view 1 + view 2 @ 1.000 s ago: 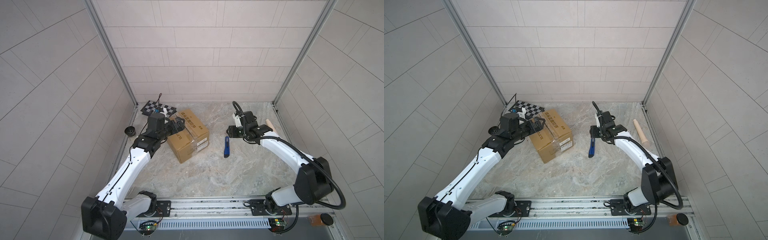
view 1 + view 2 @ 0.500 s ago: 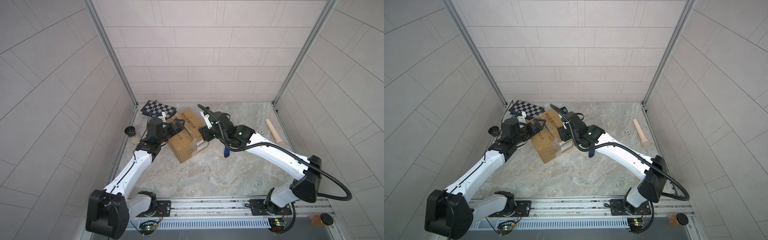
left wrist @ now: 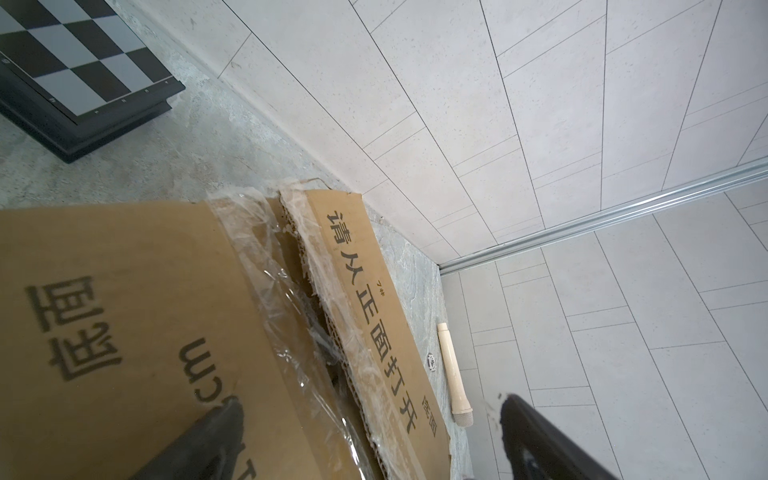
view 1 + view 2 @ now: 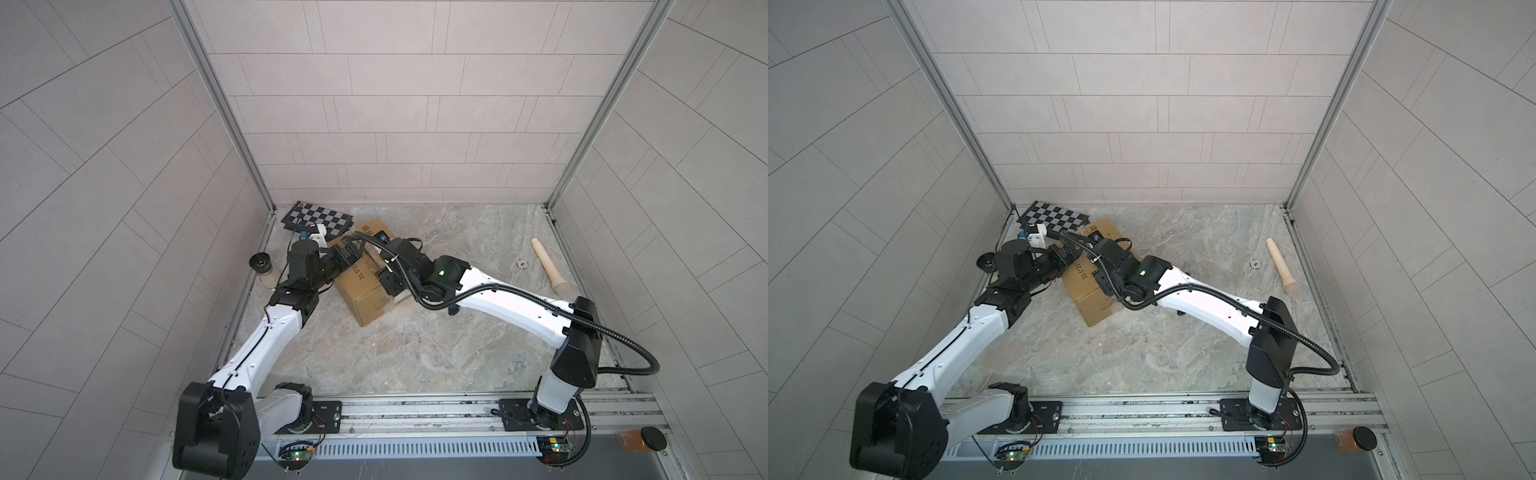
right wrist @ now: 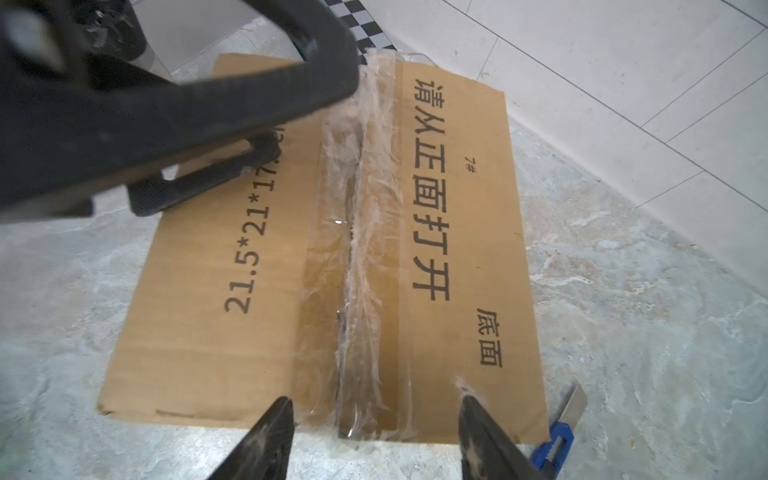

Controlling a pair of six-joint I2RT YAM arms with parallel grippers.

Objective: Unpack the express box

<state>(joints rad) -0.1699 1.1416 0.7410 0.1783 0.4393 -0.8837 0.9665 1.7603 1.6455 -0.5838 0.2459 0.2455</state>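
Right arm (image 4: 498, 299) crossed to express box (image 5: 266, 291); right jaws apart astride taped seam (image 5: 353, 249), left jaws wide above.

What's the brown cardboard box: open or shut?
Shut: on the brown cardboard box, flaps lie nearly flat, though clear tape along their seam is split.

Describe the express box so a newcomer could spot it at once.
Look to the back left corner of the marble floor, just in front of the checkered board. The express box stands there: the only brown cardboard carton, with black print and torn clear tape along its top seam.
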